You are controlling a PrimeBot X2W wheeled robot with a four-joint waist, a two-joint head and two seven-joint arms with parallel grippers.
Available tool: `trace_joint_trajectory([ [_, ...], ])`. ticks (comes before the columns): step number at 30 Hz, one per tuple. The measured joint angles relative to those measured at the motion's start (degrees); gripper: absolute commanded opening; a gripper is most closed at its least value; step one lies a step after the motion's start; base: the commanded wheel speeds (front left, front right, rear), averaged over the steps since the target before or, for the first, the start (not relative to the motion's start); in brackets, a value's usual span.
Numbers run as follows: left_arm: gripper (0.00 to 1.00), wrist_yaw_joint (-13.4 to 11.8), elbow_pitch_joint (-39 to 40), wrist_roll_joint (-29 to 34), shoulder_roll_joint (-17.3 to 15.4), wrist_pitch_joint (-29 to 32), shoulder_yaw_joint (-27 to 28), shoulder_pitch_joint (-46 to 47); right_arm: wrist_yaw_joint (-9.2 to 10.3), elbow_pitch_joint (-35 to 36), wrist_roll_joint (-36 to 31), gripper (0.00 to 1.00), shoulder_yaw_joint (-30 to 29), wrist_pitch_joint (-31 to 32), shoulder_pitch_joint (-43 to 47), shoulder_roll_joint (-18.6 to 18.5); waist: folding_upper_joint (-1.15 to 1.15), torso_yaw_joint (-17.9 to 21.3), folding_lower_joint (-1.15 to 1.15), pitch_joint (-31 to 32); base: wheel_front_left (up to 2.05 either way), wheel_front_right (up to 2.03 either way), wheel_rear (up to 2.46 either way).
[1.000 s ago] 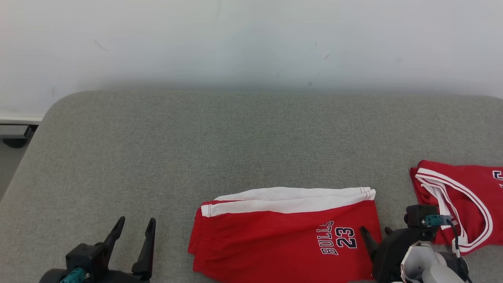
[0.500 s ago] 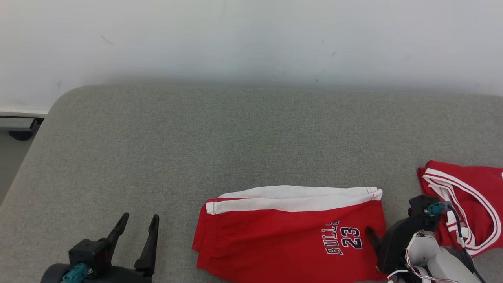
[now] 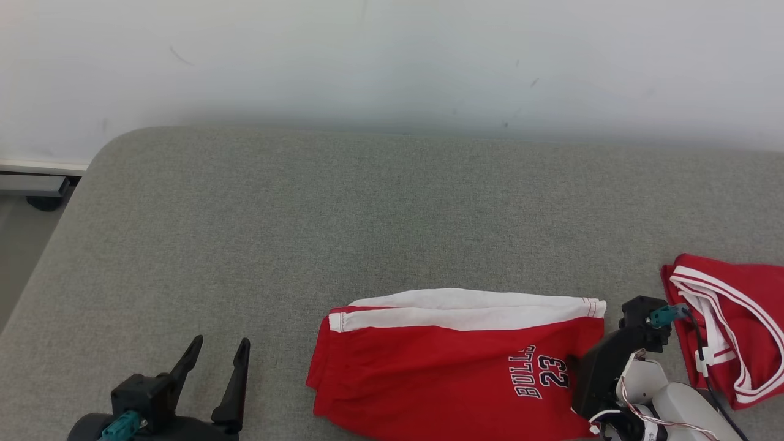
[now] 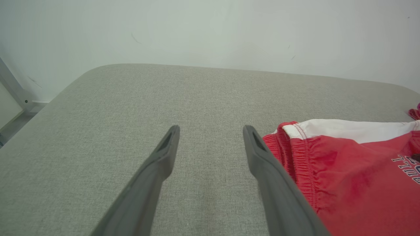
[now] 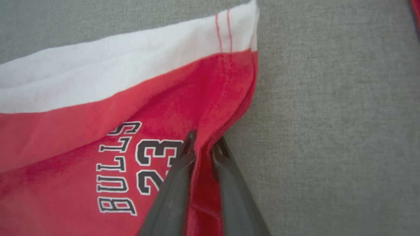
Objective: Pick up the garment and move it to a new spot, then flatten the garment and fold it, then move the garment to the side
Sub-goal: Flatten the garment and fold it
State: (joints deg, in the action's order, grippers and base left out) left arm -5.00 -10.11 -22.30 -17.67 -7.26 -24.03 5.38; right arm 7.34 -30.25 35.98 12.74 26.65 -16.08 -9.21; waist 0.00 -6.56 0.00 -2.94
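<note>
- Red basketball shorts, white-banded and printed BULLS 23, lie folded at the near middle of the grey fabric table.
- The right hand comes in low at the shorts' right end, its fingers pinching a raised ridge of the red leg edge.
- The left hand sits at the near left, fingers spread and pointing away over bare table, just beside the elastic waistband.
- A red jersey with white trim lies at the right.

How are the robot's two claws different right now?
The left gripper has its fingers spread wide; the right gripper has them pinched together. The left gripper holds nothing, above bare grey cushion; the right gripper grips the edge of the red shorts. Both have two long dark fingers.
</note>
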Motion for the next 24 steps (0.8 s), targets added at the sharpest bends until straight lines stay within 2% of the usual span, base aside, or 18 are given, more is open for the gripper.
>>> trace_joint_trajectory([
  [1, 1.00, 0.00, -0.05, 0.00, 0.00, 0.00, 0.00, 0.00, 0.00, -0.07, 0.00, 0.05, -0.10, 0.09, -0.03, 0.00, 0.00, -0.02, 0.00, 0.02, 0.00, 0.00, 0.00],
  [2, 1.00, 0.01, -0.11, -0.02, 0.00, 0.00, 0.00, 0.00, -0.01, -0.13, 0.00, 0.00, -0.21, 0.13, -0.03, -0.01, 0.00, -0.03, 0.00, 0.04, 0.00, 0.00, 0.00],
  [9, 1.00, 0.03, -0.48, -0.11, 0.04, -0.11, -0.02, -0.01, -0.02, 1.42, 0.16, 0.00, -1.51, 0.16, 0.58, -1.16, 0.00, 0.22, 0.00, 0.43, 0.00, 0.00, 0.00],
  [17, 1.00, 0.00, -0.86, -0.43, 0.07, -0.43, 0.16, -0.62, -0.02, 9.73, -0.85, 0.00, -3.45, 0.05, 5.33, -6.51, 0.00, 1.34, 0.00, 1.25, 0.00, 0.00, 0.00],
  [24, 1.00, -0.01, -0.83, -0.52, 0.55, -0.44, -0.20, -0.84, -0.02, 17.48, -4.08, 0.00, -10.02, -0.78, 9.82, -10.82, 0.00, 2.58, 0.00, 1.99, 0.00, 0.00, 0.00],
])
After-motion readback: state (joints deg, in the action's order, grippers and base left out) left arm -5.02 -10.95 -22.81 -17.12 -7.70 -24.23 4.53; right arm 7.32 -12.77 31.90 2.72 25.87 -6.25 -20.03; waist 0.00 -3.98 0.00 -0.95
